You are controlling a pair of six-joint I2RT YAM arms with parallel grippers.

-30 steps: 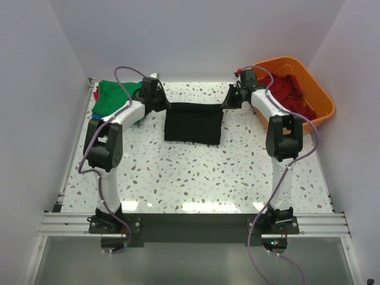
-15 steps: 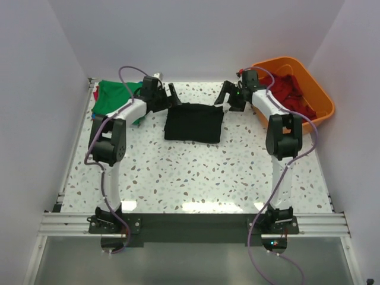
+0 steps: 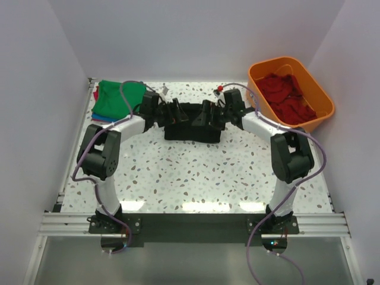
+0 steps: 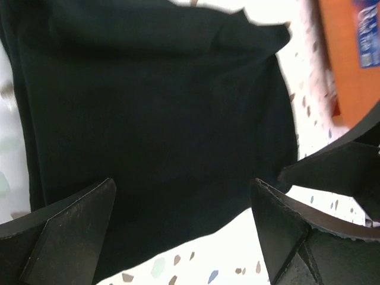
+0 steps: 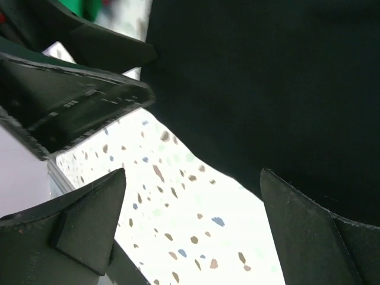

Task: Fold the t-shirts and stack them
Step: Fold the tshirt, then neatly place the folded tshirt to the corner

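A black t-shirt (image 3: pixel 193 128) lies folded into a rectangle on the speckled table (image 3: pixel 190 172), near the back middle. My left gripper (image 3: pixel 178 113) hovers open over its middle from the left. My right gripper (image 3: pixel 205 113) hovers open there from the right, close to the left one. In the left wrist view the black t-shirt (image 4: pixel 154 107) fills the frame beyond my open left gripper (image 4: pixel 184 202), nothing between the fingers (image 4: pixel 65 231). The right wrist view shows the black t-shirt (image 5: pixel 267 77) and bare table between the spread fingers (image 5: pixel 314 237) of my right gripper (image 5: pixel 193 208).
A folded green t-shirt (image 3: pixel 116 98) tops a small pile at the back left corner. An orange tub (image 3: pixel 317 89) at the back right holds red cloth (image 3: pixel 285 95). White walls close the table on three sides.
Both grippers opened and let go of the black t-shirt, which dropped flat on the table. Both then moved inward over its middle, toward each other.
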